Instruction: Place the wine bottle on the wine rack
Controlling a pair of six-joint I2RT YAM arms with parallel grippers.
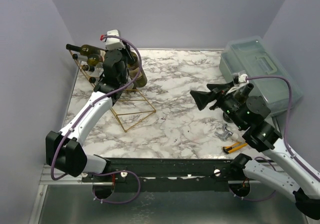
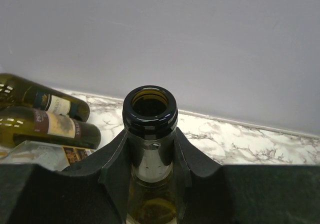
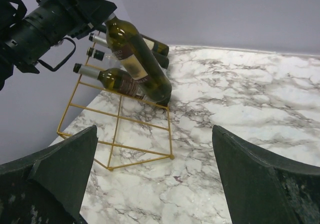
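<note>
**Mia:** What is the biggest thing here?

**Ben:** The marble worktop (image 1: 190, 119). Next comes a see-through plastic box (image 1: 260, 69) with a lid, in the upper right of the top view.

**Mia:** And the gold thing?

**Ben:** That's the wine rack (image 1: 134, 109), made of thin wire, in the upper left. Other bottles (image 1: 85, 49) lie on it, near the wall.

**Mia:** Where is the wine bottle?

**Ben:** The wine bottle (image 3: 137, 64) is tilted over the rack. Its open top points up and its bottom end is down by the lying bottles. I can't tell if it rests on the wires.

**Mia:** Who holds it?

**Ben:** The left pincer (image 2: 150, 144) is clamped on its neck, just under the rim.

**Mia:** And the other one?

**Ben:** The right pincer (image 1: 201, 99) is in the air over the middle right of the worktop. Its fingers are wide apart and hold nothing.

**Mia:** Anything tiny?

**Ben:** A small silver metal piece (image 1: 223, 132) and a little yellow tool (image 1: 234, 147), in the lower right.
</note>
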